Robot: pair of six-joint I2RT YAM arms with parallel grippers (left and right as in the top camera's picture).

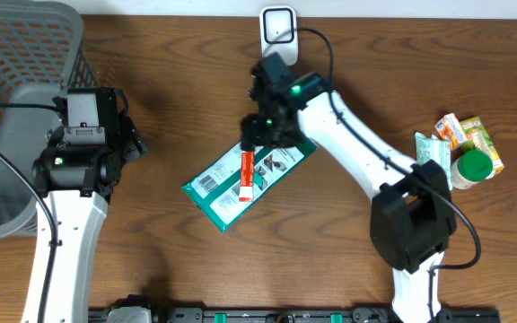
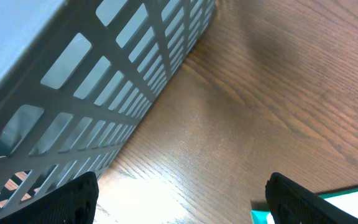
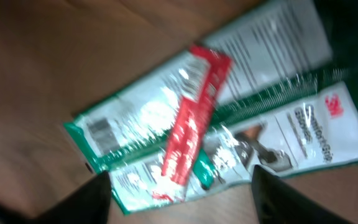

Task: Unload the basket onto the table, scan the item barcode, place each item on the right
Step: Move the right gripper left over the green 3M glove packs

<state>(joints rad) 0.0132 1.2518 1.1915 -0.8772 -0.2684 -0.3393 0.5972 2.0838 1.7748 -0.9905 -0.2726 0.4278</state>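
Black fingers (image 3: 95, 196) of the right hand (image 3: 179, 180) fill the lower corners of the right wrist view, standing apart with a blurred green-and-white packet (image 3: 278, 124) spread just beyond them. They do not pinch the packet's edge but only hang over it. A red strip (image 3: 191, 124) runs slantwise across the packet's middle, and it is unclear whether it is stuck on or loose. From overhead, the packet lies tilted near the centre of the wooden bench (image 1: 178, 90), with the right hand over its upper right end and a barcode (image 1: 209, 182) showing on the white panel at its lower left end. A white scanner (image 1: 277, 25) stands at the far edge of the bench, just behind the right arm and apart from the packet. The left hand (image 2: 179, 186) is open, its fingers spread wide with nothing between them over bare wood. It sits beside the grey mesh basket (image 2: 104, 81) at the left end of the bench, well apart from the packet. At the right end sit a green-capped bottle (image 1: 474, 166) and some small cartons (image 1: 460, 130), touching one another.
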